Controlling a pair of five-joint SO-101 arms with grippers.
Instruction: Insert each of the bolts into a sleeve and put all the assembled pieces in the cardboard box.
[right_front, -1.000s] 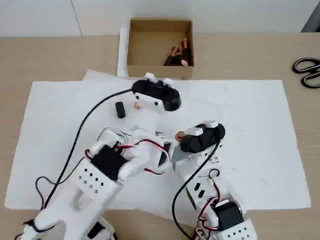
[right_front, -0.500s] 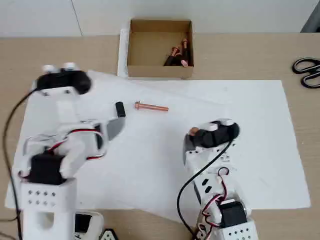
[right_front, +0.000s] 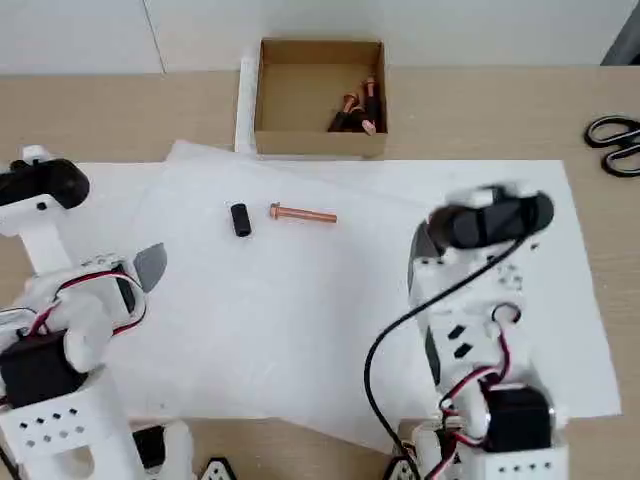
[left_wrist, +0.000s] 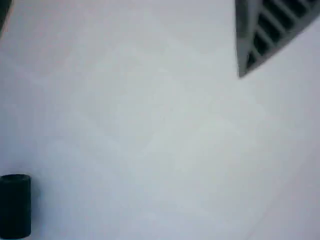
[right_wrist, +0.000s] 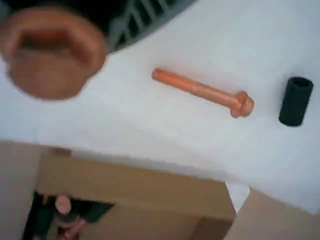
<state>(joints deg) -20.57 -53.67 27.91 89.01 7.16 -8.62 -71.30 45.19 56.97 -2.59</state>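
Note:
A loose copper bolt lies on the white paper with a black sleeve just to its left. The right wrist view shows the same bolt and sleeve. My right gripper is shut on another copper bolt; its head faces the camera and its shank is hidden. In the high view that gripper hangs over the paper's right half. My left gripper is open near the paper's left edge, holding nothing; one finger and the sleeve show in its wrist view. The cardboard box holds several assembled pieces.
Scissors lie at the table's far right edge. The white paper sheet covers most of the table between the two arms. In the right wrist view the box wall stands just past the paper's edge.
The left arm swung from the middle of the paper back to the far left. The right arm pulled back to the right, carrying its bolt. The loose bolt and sleeve are uncovered.

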